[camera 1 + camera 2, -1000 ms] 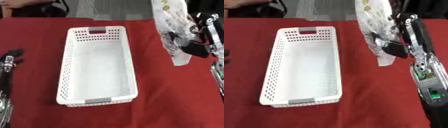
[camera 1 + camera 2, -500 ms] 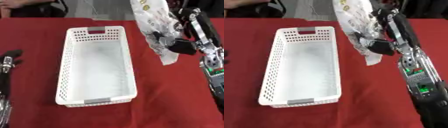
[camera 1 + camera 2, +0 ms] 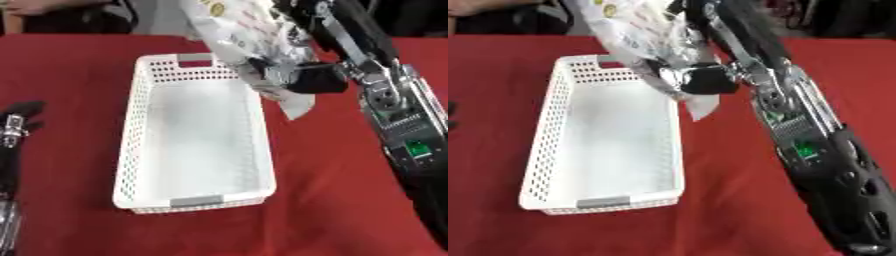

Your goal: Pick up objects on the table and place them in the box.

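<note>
Left eye view shows the crinkled white-and-silver plastic snack bag with yellow and red print (image 3: 254, 50) hanging in the upper middle of the frame, its lower tail dangling over the far right rim of the white perforated plastic basket (image 3: 197, 200) and the red tablecloth (image 3: 332, 200) beside it. The robot's right hand (image 3: 302, 77) is clenched around the bag's middle, fingers curled into the crumpled film. A second ago the bag hung well to the right of the basket, over bare cloth; half a second ago it had come nearer, and now it overlaps the basket's right wall, so the right arm has been carrying it leftward toward the box. By my reading the carry is nearly finished: the bag needs a little more travel left and some lowering before release, since its tail is partly outside the rim and could catch or drape over the wall. The basket itself looks empty. At the left edge of this view the robot's left hand (image 3: 19, 122) rests idle, fingers bent and pointing right toward the basket. The right eye view shows only a dark sliver of that hand, yet gives more of the right forearm running to the lower right corner.
</note>
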You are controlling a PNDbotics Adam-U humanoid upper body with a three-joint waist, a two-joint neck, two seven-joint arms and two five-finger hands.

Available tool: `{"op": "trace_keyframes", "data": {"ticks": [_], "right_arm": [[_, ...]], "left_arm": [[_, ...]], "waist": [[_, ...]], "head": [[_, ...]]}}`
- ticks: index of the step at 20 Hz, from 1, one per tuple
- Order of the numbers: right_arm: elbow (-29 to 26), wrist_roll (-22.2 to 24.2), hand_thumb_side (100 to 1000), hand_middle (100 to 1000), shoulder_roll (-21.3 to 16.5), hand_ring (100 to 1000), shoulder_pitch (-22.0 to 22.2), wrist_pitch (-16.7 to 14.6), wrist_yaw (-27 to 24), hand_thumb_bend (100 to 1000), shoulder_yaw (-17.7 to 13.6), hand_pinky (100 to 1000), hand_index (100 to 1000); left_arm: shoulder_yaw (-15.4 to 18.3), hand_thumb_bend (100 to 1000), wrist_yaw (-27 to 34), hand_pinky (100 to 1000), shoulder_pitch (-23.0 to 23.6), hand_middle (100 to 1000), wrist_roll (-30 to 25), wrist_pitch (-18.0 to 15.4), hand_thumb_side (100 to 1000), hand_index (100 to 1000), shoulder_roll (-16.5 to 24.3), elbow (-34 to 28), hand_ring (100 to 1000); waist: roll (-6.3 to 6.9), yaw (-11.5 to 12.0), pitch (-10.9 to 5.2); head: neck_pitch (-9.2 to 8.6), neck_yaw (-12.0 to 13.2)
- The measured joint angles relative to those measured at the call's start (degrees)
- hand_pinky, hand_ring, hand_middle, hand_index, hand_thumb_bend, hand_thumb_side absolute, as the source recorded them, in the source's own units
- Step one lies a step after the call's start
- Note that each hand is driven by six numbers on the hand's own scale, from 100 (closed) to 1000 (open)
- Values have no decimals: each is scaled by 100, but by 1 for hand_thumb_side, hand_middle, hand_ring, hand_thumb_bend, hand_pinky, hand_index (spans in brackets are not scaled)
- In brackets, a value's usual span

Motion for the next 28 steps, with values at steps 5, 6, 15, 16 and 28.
{"op": "trace_keyframes", "data": {"ticks": [5, 6, 15, 16, 28], "right_arm": [[192, 94, 263, 294, 182, 335, -142, -135, 93, 100, 126, 100, 400], [228, 111, 263, 295, 218, 335, -144, -160, 107, 100, 148, 100, 401], [521, 283, 284, 352, 406, 382, -189, -415, 176, 100, 424, 100, 420], [567, 321, 284, 352, 406, 382, -192, -470, 182, 100, 480, 100, 420], [1362, 1361, 734, 740, 450, 681, -127, -1871, 226, 272, 819, 359, 794]], "left_arm": [[-17, 278, 0, 823, -2, 777, -10, 6, 1000, 785, 0, 22, 864], [-18, 278, 0, 823, -2, 777, -11, 7, 1000, 785, 0, 22, 864], [-20, 275, 0, 824, -3, 777, -20, 11, 1000, 785, 0, 23, 865], [-21, 274, 0, 824, -3, 777, -23, 10, 1000, 785, 0, 23, 865], [-51, 273, 0, 825, -5, 777, -50, 1, 1000, 784, -2, 23, 866]], "waist": [[-2, 1, 0], [-2, 1, 0], [-2, -1, 1], [-2, -1, 1], [-2, -8, 5]], "head": [[-16, -26], [-16, -43], [-30, -97], [-30, -99], [-31, -102]]}}
